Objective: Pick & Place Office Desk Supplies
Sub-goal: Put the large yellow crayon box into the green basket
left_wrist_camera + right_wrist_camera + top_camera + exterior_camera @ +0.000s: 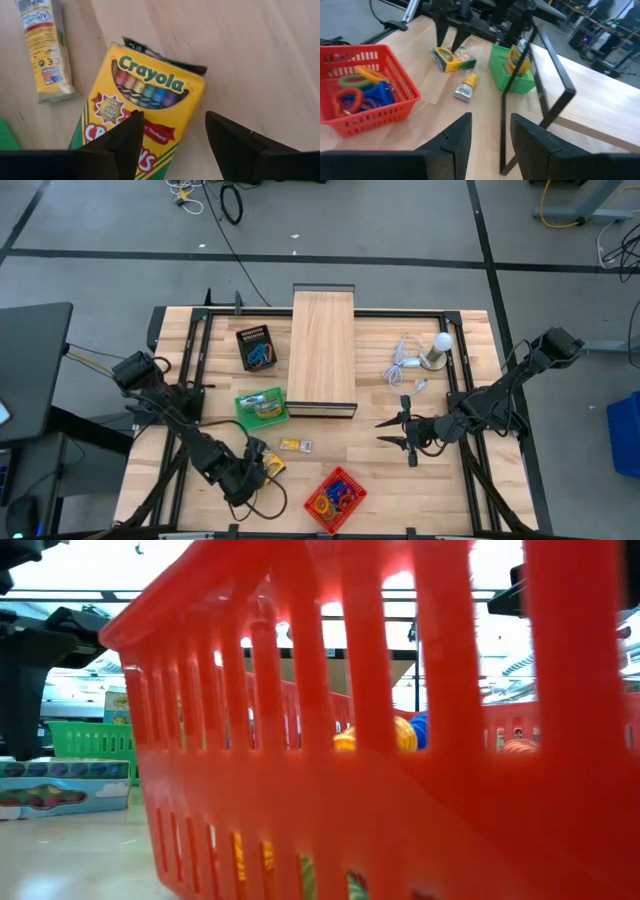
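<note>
the left gripper (pixel 262 464) hovers right over the crayon box (pixel 142 107), which lies flat on the table (pixel 380 470) near the front edge, between the green basket (pixel 262 408) and the red basket (pixel 334 498). its fingers (pixel 122 142) are spread, one over the box and one just beside its edge, holding nothing. the box's long axis runs roughly along the line of approach, but the fingers do not straddle its narrow width. a small glue tube (pixel 45 47) lies just beside it. the right gripper (pixel 398 432) waits well apart, its fingers spread and empty; the left arm is clearly nearer.
</note>
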